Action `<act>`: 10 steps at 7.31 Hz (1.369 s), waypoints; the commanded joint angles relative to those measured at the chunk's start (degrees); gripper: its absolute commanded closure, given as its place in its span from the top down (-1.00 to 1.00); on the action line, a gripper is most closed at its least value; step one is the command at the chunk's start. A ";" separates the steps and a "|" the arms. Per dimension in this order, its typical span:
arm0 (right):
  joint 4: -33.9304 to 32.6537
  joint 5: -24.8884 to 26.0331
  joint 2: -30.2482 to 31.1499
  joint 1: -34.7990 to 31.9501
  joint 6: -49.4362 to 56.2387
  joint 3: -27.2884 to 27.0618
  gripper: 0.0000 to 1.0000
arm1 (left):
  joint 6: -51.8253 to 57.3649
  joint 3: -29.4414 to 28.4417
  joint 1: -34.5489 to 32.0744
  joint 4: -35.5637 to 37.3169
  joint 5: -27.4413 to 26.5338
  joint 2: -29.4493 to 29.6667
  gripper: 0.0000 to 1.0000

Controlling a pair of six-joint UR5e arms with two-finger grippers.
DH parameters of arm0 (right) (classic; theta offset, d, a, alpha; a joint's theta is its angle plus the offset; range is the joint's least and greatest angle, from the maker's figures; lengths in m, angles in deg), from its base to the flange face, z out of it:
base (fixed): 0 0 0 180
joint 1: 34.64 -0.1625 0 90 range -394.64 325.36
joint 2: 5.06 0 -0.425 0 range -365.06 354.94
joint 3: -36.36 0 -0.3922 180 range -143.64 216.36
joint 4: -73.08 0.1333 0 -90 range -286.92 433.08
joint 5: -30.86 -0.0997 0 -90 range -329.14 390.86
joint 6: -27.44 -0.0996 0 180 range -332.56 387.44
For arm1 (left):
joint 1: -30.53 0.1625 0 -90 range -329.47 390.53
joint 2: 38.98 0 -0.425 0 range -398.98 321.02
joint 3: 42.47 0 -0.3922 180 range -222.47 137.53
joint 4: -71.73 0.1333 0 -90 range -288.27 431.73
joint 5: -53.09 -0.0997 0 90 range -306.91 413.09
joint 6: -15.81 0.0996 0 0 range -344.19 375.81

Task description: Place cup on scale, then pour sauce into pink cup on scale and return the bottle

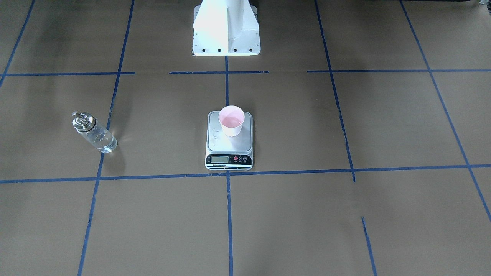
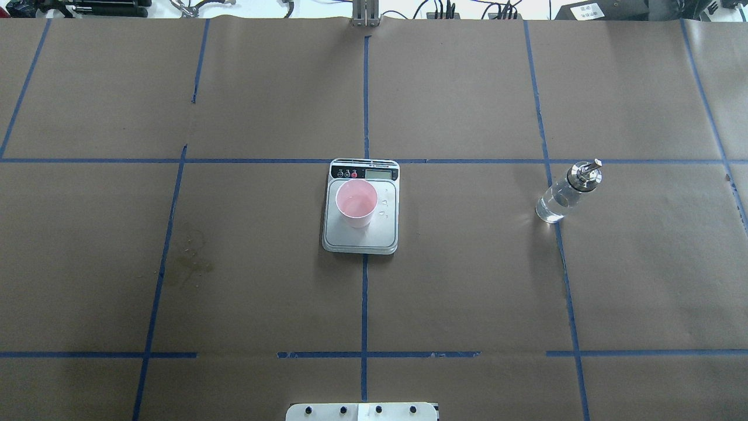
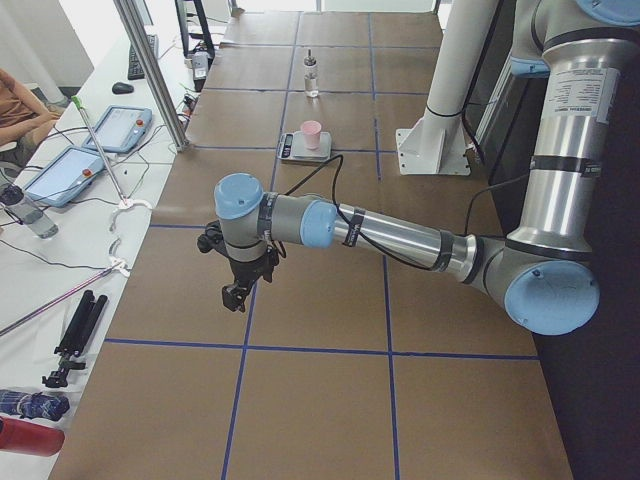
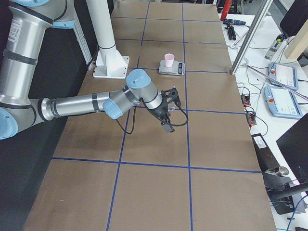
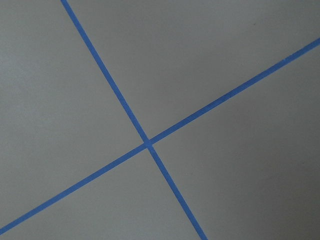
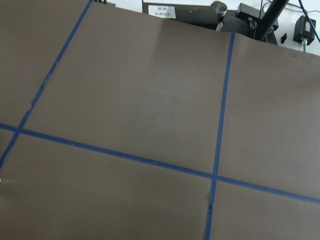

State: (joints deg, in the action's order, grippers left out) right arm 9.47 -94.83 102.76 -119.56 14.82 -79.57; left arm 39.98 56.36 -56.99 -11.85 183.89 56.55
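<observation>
Left-end view, nearest item: the left tool hangs fingers-down above the brown-papered table, over a blue tape line. It is seen only from the side, so I cannot tell whether its fingers are spread or closed. Its wrist camera shows only paper and a tape crossing.

Mid-table: the scale lies flat with its display end away from the robot. The cup stands upright on the steel platform, mouth up and within the platform's edges. The cup's bottom looks glossy, like a shallow clear layer. A few droplets sit on the platform just beside the cup, on the robot's right of it.

Farther along, in the robot's right half: the bottle stands upright on the table, well apart from the scale. Its base is on a tape line and its metal cap and spout are on top. The sauce is clear and its level is hard to read.

Far end: the right tool hangs above the table near a tape crossing. It too is seen only from the side, so I cannot tell whether it is clenched or released.
</observation>
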 commanded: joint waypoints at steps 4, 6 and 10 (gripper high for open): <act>-41.33 -4.03 -8.33 -8.33 27.22 3.69 1.00 | 0.26 0.13 -0.02 3.23 0.16 -0.25 1.00; -40.98 -5.00 -8.15 -6.84 27.12 5.62 1.00 | 0.79 -1.70 -0.02 3.16 0.25 -3.15 1.00; -40.46 -7.53 -8.32 -6.66 27.12 7.74 1.00 | 7.72 -9.87 -1.60 0.54 5.68 -7.11 1.00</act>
State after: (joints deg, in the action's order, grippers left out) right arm -31.11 -100.86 94.45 -126.26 42.02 -72.03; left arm 45.44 49.63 -58.18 -9.96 186.73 49.68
